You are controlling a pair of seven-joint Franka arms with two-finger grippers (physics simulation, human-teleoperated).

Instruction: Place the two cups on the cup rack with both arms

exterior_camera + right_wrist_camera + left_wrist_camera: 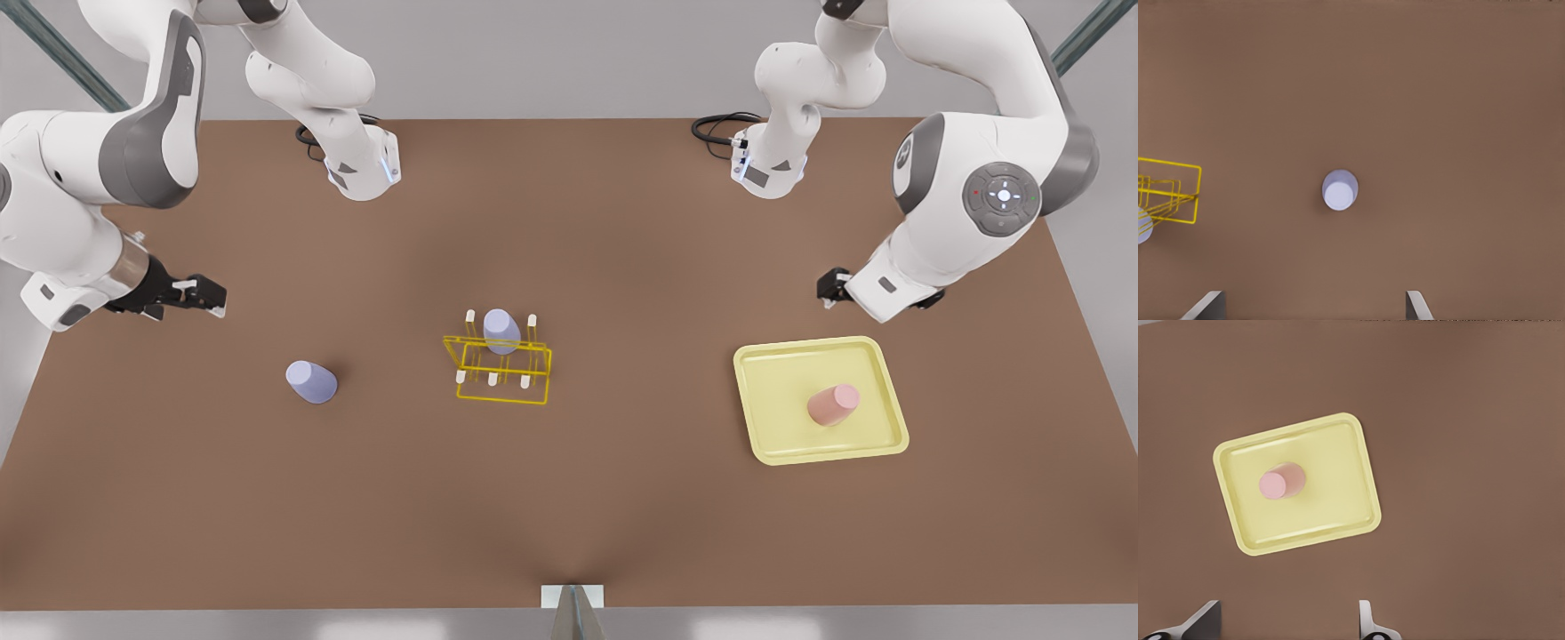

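Pink cup [833, 404] stands inverted on the yellow tray [765, 436], at 3 o'clock from the cup rack [500, 372]; the loose lavender cup [311, 381] stands on the tabletop [569, 516] at 9 o'clock. Left gripper [1288, 623] hovers over the tray, right gripper [1315, 305] over the lavender cup, both with jaws released. The cups look light, stiff and slippery; grasp across the tapered sidewall.

Open brown counter [622, 498] surrounds the lavender cup [311, 381], clear on every side. A second lavender cup [501, 331] occupies one back peg of the cup rack [498, 366]. The tray [876, 436] rim rings the pink cup [833, 404].
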